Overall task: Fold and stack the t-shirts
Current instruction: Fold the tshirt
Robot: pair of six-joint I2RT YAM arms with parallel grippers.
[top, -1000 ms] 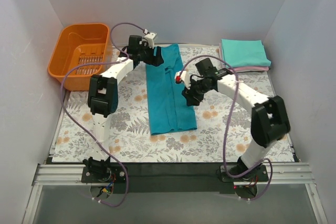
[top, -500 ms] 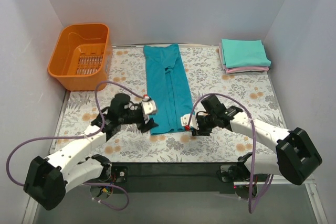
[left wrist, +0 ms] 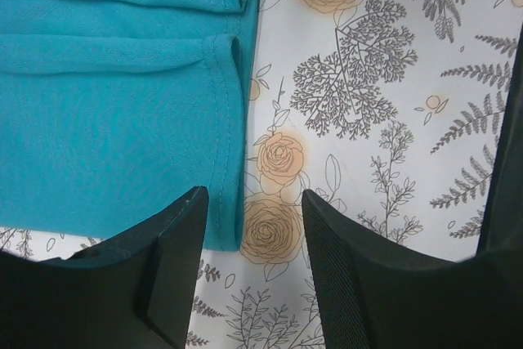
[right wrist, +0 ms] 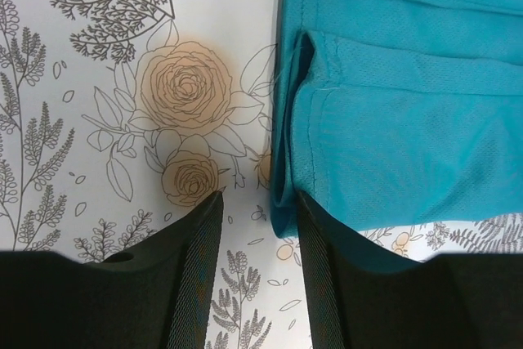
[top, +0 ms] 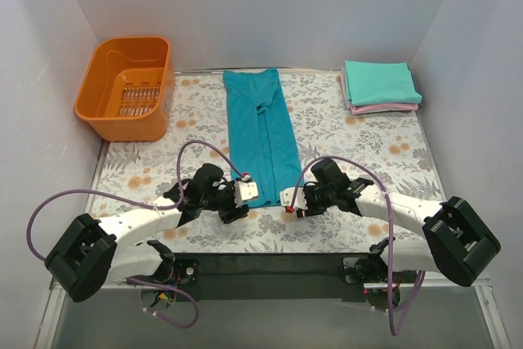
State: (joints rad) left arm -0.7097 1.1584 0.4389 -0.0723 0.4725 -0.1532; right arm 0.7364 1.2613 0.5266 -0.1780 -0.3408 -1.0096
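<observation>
Top external: folded deep teal-blue cloth t-shirt [top: 260,140] lies centre, long axis 12-to-6 | your left gripper [top: 243,193] sits at its 7 o'clock corner, right gripper [top: 288,198] at 5 o'clock, equally near | both jaws spread, straddling the corners, nothing pinched yet.

No legible text or labels anywhere

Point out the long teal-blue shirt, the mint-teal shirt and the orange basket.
teal-blue shirt [top: 260,132], top external view, middle of the long folded strip.
mint-teal shirt [top: 380,81], top external view, centre of its top face.
orange basket [top: 122,127], top external view, near outer wall.
</observation>
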